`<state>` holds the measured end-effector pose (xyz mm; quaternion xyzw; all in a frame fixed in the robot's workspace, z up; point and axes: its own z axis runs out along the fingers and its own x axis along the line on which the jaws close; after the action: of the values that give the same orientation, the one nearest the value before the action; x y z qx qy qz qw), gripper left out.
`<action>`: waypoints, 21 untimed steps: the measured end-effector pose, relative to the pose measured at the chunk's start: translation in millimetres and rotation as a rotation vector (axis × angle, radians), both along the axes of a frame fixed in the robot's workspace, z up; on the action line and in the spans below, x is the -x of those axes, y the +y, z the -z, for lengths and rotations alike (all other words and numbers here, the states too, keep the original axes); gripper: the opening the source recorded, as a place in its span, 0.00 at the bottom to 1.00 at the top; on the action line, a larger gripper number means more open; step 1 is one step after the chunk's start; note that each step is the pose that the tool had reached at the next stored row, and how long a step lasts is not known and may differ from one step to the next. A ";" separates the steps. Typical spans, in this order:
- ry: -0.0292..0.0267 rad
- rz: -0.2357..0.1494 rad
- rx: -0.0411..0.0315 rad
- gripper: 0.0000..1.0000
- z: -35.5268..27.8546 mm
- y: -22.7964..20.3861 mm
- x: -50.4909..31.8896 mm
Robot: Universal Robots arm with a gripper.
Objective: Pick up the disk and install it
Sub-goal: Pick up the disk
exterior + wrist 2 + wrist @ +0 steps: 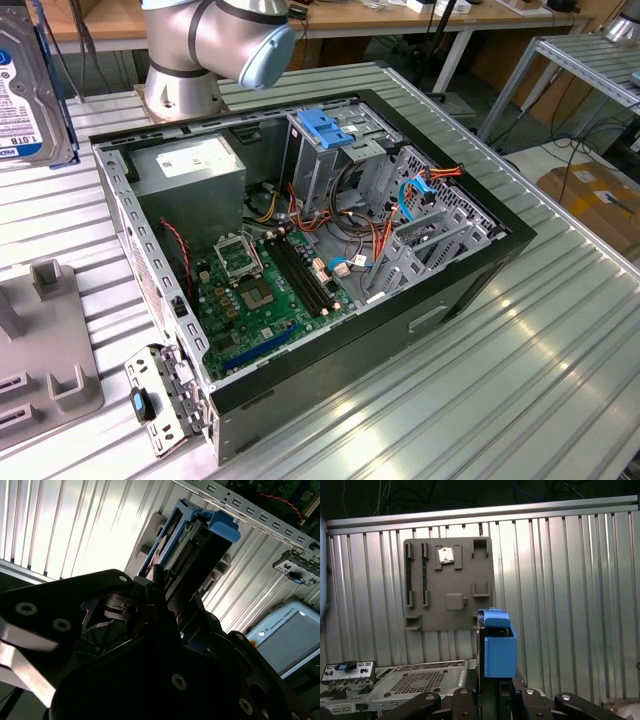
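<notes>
At the exterior view's left edge, about ten o'clock from the open computer case [300, 250], the disk [30, 90] stands upright, above the grey fixture plate [45, 350] at the case's eight o'clock. The drive cage [330, 150] sits well apart, toward three o'clock from the disk. In both wrist views the gripper [492, 695] is clamped on the disk, whose long axis runs straight out beyond the fingers. The first wrist view gives the disk edge-on, the second wrist view its connector end.

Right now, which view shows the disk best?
The second wrist view: the disk shows its blue frame, grey body and connector end. The first wrist view shows its blue end; the exterior view cuts off its labelled face.
</notes>
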<state>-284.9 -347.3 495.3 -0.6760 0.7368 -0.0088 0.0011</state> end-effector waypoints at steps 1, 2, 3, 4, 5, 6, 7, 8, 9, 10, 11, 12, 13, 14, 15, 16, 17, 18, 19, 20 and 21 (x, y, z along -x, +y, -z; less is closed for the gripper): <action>0.0001 0.000 0.0000 0.35 0.0 0.0 -1.7; 0.0000 0.000 0.0000 0.35 0.0 0.0 -3.3; 0.0000 0.000 -0.0001 0.35 0.0 0.0 -6.2; 0.0000 0.000 0.0000 0.35 0.0 0.0 -8.1; 0.0000 0.000 0.0000 0.35 0.0 0.0 -10.1; 0.0000 0.000 0.0000 0.35 0.0 0.0 -12.9; 0.0001 0.000 0.0000 0.35 0.0 0.0 -15.5; 0.0001 0.000 0.0000 0.35 0.0 0.0 -19.8; 0.0000 0.000 0.0000 0.35 0.0 0.0 -22.2; 0.0000 0.000 0.0000 0.35 0.0 0.0 -24.5; 0.0000 0.000 0.0000 0.35 0.0 0.0 -27.3; 0.0000 0.000 0.0000 0.35 0.0 0.0 -29.7; 0.0001 0.000 0.0000 0.35 0.0 0.0 -35.9; 0.0000 0.000 0.0000 0.35 0.0 0.0 -39.2; 0.0001 0.000 0.0001 0.35 0.0 0.0 -41.6; 0.0001 0.000 0.0001 0.35 -0.1 0.0 -44.1; 0.0000 0.000 0.0000 0.35 0.0 0.0 -46.3; 0.0000 0.000 0.0000 0.35 0.0 0.0 -50.2; 0.0001 0.000 0.0000 0.35 0.0 0.0 -54.3; -0.0001 0.000 0.0000 0.35 0.0 0.0 -59.0; 0.0000 0.000 0.0000 0.35 0.0 0.0 -62.1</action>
<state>-222.8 -347.3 495.3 -0.6760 0.7369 -0.0088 0.0011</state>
